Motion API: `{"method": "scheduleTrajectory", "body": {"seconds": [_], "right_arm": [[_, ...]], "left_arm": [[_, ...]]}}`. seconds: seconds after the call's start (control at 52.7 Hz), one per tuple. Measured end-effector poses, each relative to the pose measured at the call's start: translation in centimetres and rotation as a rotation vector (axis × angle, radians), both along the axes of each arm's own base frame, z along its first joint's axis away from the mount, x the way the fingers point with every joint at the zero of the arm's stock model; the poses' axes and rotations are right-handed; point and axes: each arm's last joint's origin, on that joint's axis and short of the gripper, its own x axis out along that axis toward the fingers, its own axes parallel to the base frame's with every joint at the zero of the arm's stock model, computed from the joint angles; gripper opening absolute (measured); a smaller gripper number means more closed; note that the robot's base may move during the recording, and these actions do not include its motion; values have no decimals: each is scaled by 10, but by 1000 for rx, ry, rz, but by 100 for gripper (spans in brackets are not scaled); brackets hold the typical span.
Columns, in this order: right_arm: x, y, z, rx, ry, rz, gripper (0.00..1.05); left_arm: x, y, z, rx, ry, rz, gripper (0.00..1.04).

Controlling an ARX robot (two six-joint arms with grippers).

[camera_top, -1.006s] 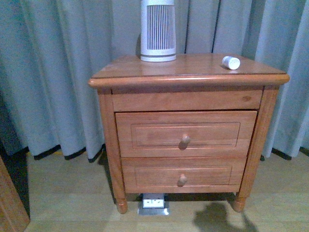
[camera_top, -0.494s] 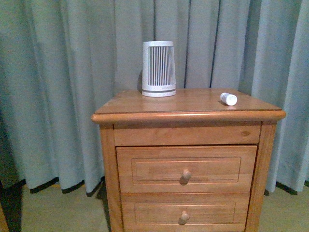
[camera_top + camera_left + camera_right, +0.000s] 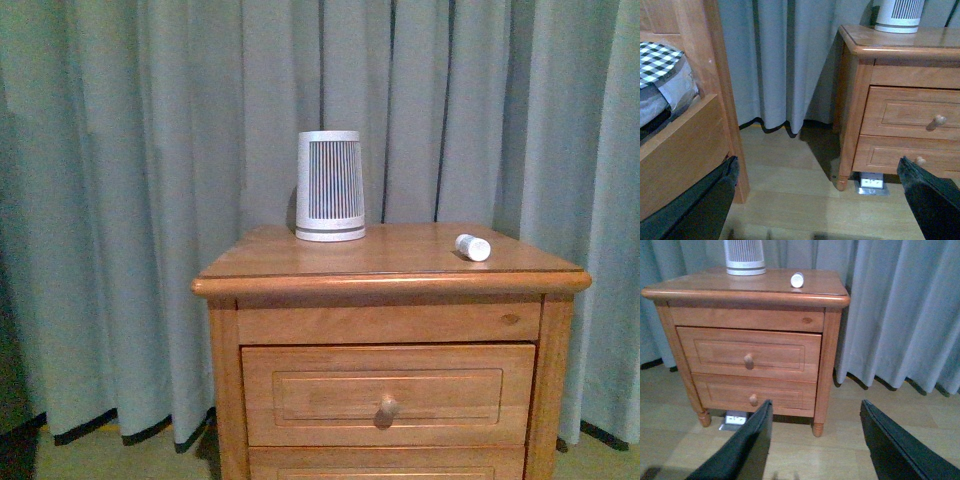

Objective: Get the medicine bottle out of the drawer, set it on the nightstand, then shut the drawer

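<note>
The medicine bottle [image 3: 473,247] [image 3: 797,280] lies on its side on the nightstand [image 3: 390,284] top, near the right edge. The upper drawer [image 3: 388,395] [image 3: 750,352] [image 3: 910,112] sits shut, flush with the cabinet front, its round knob [image 3: 388,406] facing out. My left gripper [image 3: 817,165] is open and empty, low over the floor to the left of the nightstand [image 3: 860,50]. Further back from the cabinet front, my right gripper [image 3: 816,407] is also open and empty. Neither gripper shows in the front view.
A ribbed white-grey device [image 3: 330,186] stands at the back of the top. Grey curtains [image 3: 120,200] hang behind. A wooden bed frame post [image 3: 715,75] stands left of the nightstand. A floor outlet [image 3: 871,181] sits under the cabinet, below the lower drawer [image 3: 755,392].
The front view has risen: the nightstand sits lower in the picture, and its feet and most of its lower drawer have dropped out of view. The bottle has stayed on the top.
</note>
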Motion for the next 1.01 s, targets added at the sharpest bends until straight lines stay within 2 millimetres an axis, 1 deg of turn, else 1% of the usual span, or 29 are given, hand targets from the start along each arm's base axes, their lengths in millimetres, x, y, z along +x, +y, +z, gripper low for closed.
{"method": "scheduleTrajectory", "body": {"seconds": [0.247, 0.361, 0.664, 0.702, 1.006], "right_arm": [[0, 0, -6, 0, 0, 0, 3], [0, 0, -15, 2, -5, 0, 3], [-1, 0, -14, 3, -11, -1, 3], [-1, 0, -14, 2, -11, -1, 4], [-1, 0, -14, 3, -11, -1, 58]], "left_arm": [[0, 0, 0, 0, 0, 0, 98], [0, 0, 0, 0, 0, 0, 98], [0, 0, 0, 0, 0, 0, 98], [0, 0, 0, 0, 0, 0, 98], [0, 0, 0, 0, 0, 0, 98]]}}
